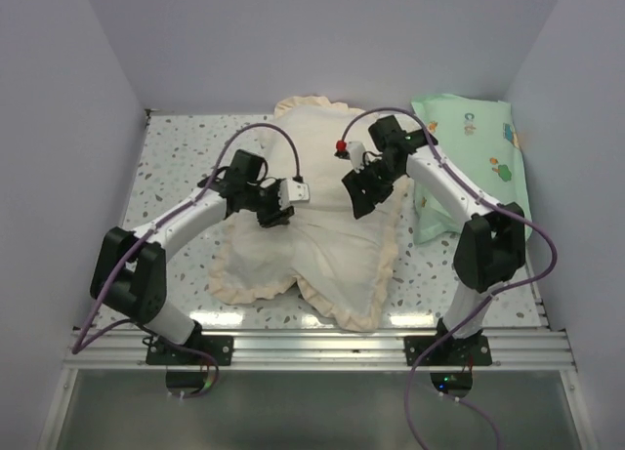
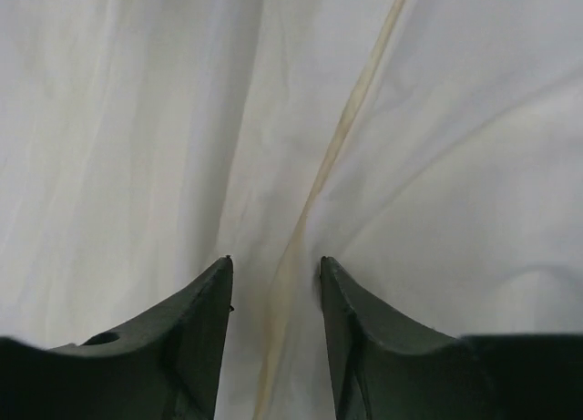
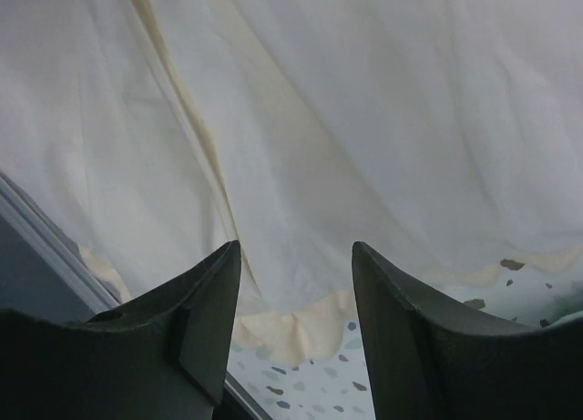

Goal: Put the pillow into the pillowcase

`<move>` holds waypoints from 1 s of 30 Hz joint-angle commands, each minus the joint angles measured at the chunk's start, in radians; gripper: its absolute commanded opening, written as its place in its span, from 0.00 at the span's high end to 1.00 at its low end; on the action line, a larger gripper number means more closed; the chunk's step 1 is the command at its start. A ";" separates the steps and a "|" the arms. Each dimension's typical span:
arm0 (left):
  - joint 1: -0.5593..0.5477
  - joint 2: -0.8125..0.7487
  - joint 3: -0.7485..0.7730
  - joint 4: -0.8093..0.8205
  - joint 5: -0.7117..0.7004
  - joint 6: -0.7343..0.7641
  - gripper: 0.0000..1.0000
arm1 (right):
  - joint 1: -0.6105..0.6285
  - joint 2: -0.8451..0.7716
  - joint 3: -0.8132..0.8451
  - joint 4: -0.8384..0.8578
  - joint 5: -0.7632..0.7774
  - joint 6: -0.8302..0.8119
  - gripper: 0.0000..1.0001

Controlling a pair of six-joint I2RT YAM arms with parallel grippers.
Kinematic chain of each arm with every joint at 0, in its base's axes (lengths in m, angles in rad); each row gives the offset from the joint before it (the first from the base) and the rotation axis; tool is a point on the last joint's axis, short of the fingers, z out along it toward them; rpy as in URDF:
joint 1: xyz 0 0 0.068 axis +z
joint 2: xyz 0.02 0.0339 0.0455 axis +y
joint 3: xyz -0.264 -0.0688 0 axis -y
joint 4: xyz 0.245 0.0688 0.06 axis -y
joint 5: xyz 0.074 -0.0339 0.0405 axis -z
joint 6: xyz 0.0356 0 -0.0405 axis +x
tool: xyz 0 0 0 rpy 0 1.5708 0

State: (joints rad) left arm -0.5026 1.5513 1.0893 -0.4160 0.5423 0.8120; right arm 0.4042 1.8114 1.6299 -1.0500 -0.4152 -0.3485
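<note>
The pillowcase lies cream face up in the middle of the table, rumpled, with ruffled trim at its near edges. I cannot pick out the pillow as a separate thing; it is hidden or blends with the cream cloth. My left gripper is open and low over the case's left part; a yellowish seam line runs between its fingers. My right gripper is open over the case's right part. Between its fingers I see cream cloth, ruffled trim and speckled table.
A mint-green cartoon-print pillow lies at the back right, beside the right arm. The speckled tabletop shows around the case. Pale walls close the left, back and right sides. A metal rail runs along the near edge.
</note>
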 commanded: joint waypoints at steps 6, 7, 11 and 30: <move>0.286 -0.206 0.021 -0.210 0.061 0.071 0.36 | -0.005 -0.227 -0.194 0.034 0.076 -0.053 0.42; 0.291 -0.212 0.009 -0.199 0.039 0.075 0.34 | -0.001 -0.233 -0.223 0.059 0.091 -0.053 0.41; 0.325 -0.165 -0.019 -0.172 -0.025 0.086 0.33 | 0.016 -0.242 -0.271 0.119 0.121 -0.044 0.39; 0.341 0.280 0.262 -0.107 -0.119 -0.025 1.00 | 0.211 -0.017 -0.358 -0.009 -0.147 -0.167 1.00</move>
State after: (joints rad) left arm -0.1833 1.7576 1.2129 -0.5900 0.5110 0.8261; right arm 0.5636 1.7737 1.2816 -0.9813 -0.4103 -0.4942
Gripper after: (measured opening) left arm 0.011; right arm 0.020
